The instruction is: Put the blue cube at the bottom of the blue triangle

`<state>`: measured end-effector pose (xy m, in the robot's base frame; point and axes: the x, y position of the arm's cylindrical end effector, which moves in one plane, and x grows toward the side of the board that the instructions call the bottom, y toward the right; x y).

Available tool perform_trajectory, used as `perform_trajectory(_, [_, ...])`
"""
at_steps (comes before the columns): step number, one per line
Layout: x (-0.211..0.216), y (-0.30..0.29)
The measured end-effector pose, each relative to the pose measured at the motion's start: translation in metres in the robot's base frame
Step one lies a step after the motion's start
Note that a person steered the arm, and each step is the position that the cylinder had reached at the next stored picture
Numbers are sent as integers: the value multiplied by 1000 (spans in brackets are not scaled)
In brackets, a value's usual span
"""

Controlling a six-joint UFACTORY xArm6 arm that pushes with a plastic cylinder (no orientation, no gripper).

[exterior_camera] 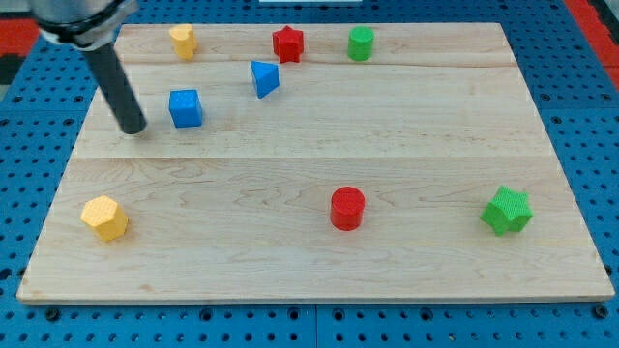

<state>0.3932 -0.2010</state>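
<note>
my tip (134,129) held nothing, no jaws to open | blue cube (186,108) lay just to its right | blue triangle (264,78) farther right, slightly up

The arm comes in from the view's top left corner, where only its wide grey lower housing shows, cut off by the frame's edge. Out of that housing a straight dark rod slants down and toward the view's right. It is plain and smooth, with no jaws or moving parts on it. My tip (133,130) sits at the rod's lower end, down at the counter (319,261), in the view's upper left part, with a small shadow pooled right beside it.
</note>
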Motion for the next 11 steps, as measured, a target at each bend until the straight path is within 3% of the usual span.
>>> perform_trajectory(1, [-14, 17])
perform_trajectory(2, [-20, -35])
perform_trajectory(6, [-30, 73])
perform_trajectory(9, [-49, 105])
perform_trajectory(10, [-22, 81])
perform_trajectory(11, [31, 91])
